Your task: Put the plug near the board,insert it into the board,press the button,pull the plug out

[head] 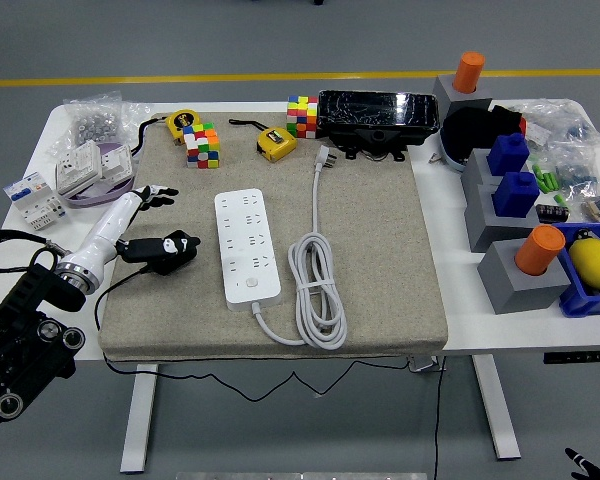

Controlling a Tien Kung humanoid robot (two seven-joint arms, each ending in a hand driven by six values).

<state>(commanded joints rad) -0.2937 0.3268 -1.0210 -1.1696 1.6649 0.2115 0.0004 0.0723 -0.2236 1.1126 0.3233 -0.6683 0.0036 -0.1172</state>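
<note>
A white power strip (248,248) lies lengthwise on the beige mat (380,250), its round button (248,283) at the near end. Its white cable is coiled (317,290) to the right and runs up to the plug (325,157), which lies loose near the mat's far edge. My left hand (154,193) reaches in from the left on a white forearm, left of the strip, its thin black fingers spread and holding nothing. Only a black tip of my right hand (586,462) shows at the bottom right corner.
A black corded object (162,250) lies on the mat just below my left hand. Cubes (202,145), tape measures (276,143) and a black box (378,115) line the far edge. White sockets (90,165) sit left; grey and blue blocks (510,200) right.
</note>
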